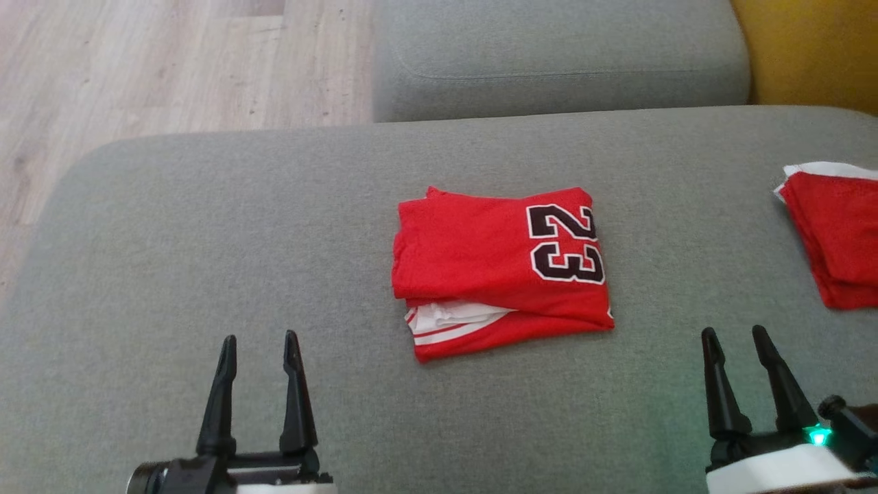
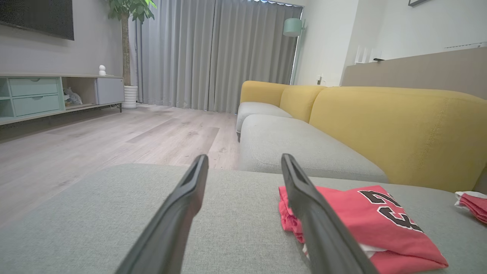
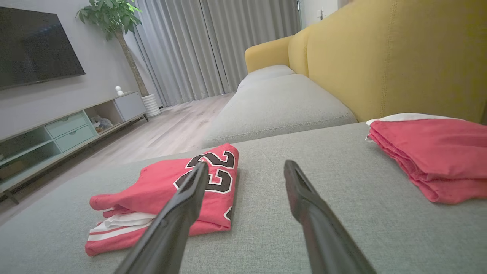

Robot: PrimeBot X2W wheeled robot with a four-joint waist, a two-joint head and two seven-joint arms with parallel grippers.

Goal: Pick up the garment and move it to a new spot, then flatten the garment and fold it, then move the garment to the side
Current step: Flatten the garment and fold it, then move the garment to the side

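On grey sofa cushion (image 1: 206, 240), left gripper (image 1: 260, 336) & right gripper (image 1: 734, 329) both spread wide, empty, touching nothing; folded red jersey (image 1: 480, 254) reads "23".

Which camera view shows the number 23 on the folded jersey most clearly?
The head view: it looks down on the jersey, so the number lies flat and unobstructed. The left wrist view shows it foreshortened. In the right wrist view a finger covers part of it.
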